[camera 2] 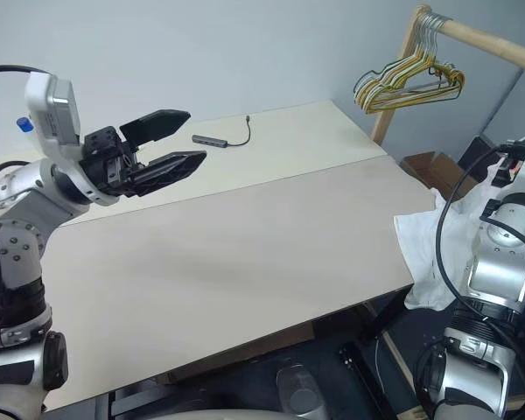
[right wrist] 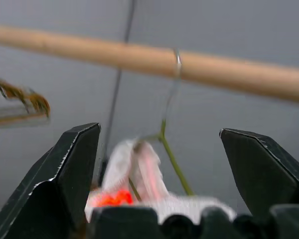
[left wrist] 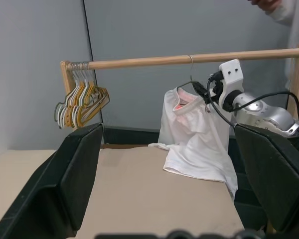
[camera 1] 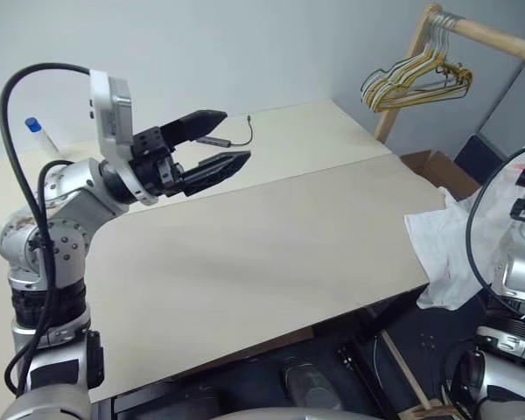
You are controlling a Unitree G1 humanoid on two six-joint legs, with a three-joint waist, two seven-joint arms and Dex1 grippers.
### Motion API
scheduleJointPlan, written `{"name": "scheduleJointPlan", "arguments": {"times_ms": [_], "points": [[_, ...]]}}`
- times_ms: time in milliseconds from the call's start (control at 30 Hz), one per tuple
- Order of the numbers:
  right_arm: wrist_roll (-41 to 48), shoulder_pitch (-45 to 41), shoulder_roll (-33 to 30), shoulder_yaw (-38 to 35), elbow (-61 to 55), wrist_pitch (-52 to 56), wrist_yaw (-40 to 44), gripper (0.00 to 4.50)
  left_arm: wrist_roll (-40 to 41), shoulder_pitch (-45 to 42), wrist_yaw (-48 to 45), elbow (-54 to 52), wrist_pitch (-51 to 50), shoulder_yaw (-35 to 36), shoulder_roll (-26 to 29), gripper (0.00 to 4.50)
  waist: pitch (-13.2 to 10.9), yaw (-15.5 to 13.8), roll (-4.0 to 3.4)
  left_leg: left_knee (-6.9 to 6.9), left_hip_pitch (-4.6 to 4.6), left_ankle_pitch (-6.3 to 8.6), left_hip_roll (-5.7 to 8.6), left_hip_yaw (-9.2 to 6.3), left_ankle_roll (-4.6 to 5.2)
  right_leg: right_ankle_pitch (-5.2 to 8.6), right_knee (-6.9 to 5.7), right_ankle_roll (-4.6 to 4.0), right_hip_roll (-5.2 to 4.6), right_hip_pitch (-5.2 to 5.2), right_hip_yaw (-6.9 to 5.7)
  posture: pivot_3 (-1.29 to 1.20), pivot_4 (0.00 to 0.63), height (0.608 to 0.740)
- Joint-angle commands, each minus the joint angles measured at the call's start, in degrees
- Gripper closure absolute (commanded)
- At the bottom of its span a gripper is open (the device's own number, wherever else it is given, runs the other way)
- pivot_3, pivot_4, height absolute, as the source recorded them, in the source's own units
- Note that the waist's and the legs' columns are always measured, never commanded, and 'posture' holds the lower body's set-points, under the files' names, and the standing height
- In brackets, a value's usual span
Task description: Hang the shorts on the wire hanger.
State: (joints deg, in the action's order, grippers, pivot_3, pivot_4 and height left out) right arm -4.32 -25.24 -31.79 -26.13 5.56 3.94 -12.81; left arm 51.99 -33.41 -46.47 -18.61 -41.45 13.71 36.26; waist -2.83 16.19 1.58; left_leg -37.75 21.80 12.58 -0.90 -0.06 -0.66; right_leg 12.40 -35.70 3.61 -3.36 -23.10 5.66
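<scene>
The white shorts [left wrist: 194, 134] hang by their gathered waistband from the thin wire hanger [left wrist: 191, 69], whose hook sits over a wooden rail [left wrist: 139, 62]. Their lower end lies crumpled on the table's right edge [camera 1: 433, 241]. My right gripper [right wrist: 159, 132] is open just short of the hanger's neck [right wrist: 173, 157], with the waistband below it and nothing between the fingers. From the left wrist view it [left wrist: 204, 93] sits by the hanger's shoulder. My left gripper [camera 1: 234, 136] hovers open and empty above the far left of the table.
A bunch of yellow, green and pale hangers [camera 1: 416, 79] hangs at the rail's end. The pale table [camera 1: 245, 254] carries a small grey cable adapter [camera 2: 212, 139] at the back. A blue-capped bottle [camera 1: 35, 127] stands far left. A person's sleeve [left wrist: 289, 12] shows behind the rail.
</scene>
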Motion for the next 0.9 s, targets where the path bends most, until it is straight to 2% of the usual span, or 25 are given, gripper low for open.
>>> {"name": "scheduleJointPlan", "arguments": {"times_ms": [33, 100, 200, 300, 400, 500, 633, 767, 867, 900], "points": [[-0.38, 0.02, -3.19, 5.57, -7.95, -9.33, 7.89, 0.03, -2.40, 1.99, -0.13, -1.50, 2.70, 0.82, 1.57, 0.00, 0.00, 0.17, 0.00, 0.01, -0.03, 0.00, 0.00, 0.02, 0.00, 0.01, 0.00, -0.01, 0.00, 0.01, 0.02, -0.15, 0.000, 0.740], [3.88, 0.27, -3.81, 8.37, -9.95, -10.31, 15.37, 0.03, -6.01, 4.97, -1.05, -1.94, 5.12, -0.33, 2.74, 0.00, 0.00, 0.38, 0.00, 0.02, -0.11, 0.00, -0.02, 0.02, 0.00, 0.05, 0.00, -0.08, 0.01, 0.05, 0.03, -0.13, 0.000, 0.740], [16.48, 1.12, -4.89, 12.38, -14.62, -3.98, 31.25, 0.03, -10.89, 10.36, -1.68, -3.12, 9.19, -1.23, 3.93, 0.00, -0.13, 0.12, 0.21, 0.10, -0.55, 0.00, -0.06, -0.01, 0.00, 0.21, 0.00, -0.36, 0.03, 0.46, -0.01, -0.12, 0.000, 0.740], [27.39, 0.87, -7.65, 15.97, -17.03, 4.52, 45.90, 0.03, -11.90, 15.50, -1.64, -5.70, 9.68, -0.47, 4.83, 0.00, -0.25, -0.72, 0.40, 0.12, -0.74, 0.01, -0.10, -0.05, -0.01, 0.28, 0.04, -0.48, 0.02, 0.72, -0.06, -0.07, 0.000, 0.740], [34.05, -1.33, -10.16, 19.68, -16.35, 11.38, 57.70, 0.03, -11.79, 20.53, -0.99, -9.34, 9.46, 1.17, 5.73, 0.00, -0.31, -2.53, 0.49, 0.12, -0.71, 0.01, -0.11, -0.07, 0.00, 0.28, 0.15, -0.48, -0.03, 0.71, -0.11, -0.03, 0.000, 0.740], [34.65, -5.07, -10.25, 25.20, -12.16, 13.46, 67.60, 0.03, -11.95, 26.46, 0.22, -13.17, 9.28, 3.33, 6.56, 0.00, -0.33, -4.13, 0.49, 0.19, -0.71, 0.06, -0.17, -0.04, 0.06, 0.27, 0.25, -0.48, -0.02, 0.68, -0.14, 0.01, 0.006, 0.740], [31.52, -9.13, -8.94, 30.83, -6.73, 12.70, 75.37, 0.03, -11.48, 32.14, 1.34, -17.05, 8.99, 5.24, 7.17, 0.00, -0.36, -7.42, 0.52, 0.51, -0.71, 0.06, -0.18, -0.01, 0.06, 0.29, 0.38, -0.55, -0.02, 0.55, -0.21, 0.06, 0.017, 0.740], [29.24, -10.79, -6.94, 32.74, -4.58, 11.54, 77.46, 0.03, -12.01, 35.58, 2.41, -19.37, 9.22, 5.79, 7.30, 0.00, -0.38, -11.08, 0.51, 0.77, -0.46, 0.05, -0.17, 0.06, 0.07, 0.37, 0.38, -0.66, 0.00, 0.04, -0.23, 0.08, 0.024, 0.740], [28.42, -10.83, -6.37, 32.69, -4.19, 11.17, 78.19, 0.03, -11.25, 36.77, 2.49, -19.97, 8.75, 6.17, 7.82, 0.00, -0.39, -13.48, 0.50, 0.82, -0.14, 0.06, -0.20, 0.09, 0.07, 0.24, 0.34, -0.38, 0.03, -0.25, -0.29, 0.09, 0.025, 0.740], [28.16, -10.76, -6.27, 32.66, -4.14, 11.08, 78.41, 0.03, -11.04, 37.06, 2.39, -20.04, 8.64, 6.28, 8.03, 0.00, -0.39, -13.48, 0.50, 0.82, -0.07, 0.06, -0.20, 0.10, 0.06, 0.24, 0.34, -0.40, 0.03, -0.36, -0.30, 0.09, 0.024, 0.740]]}}
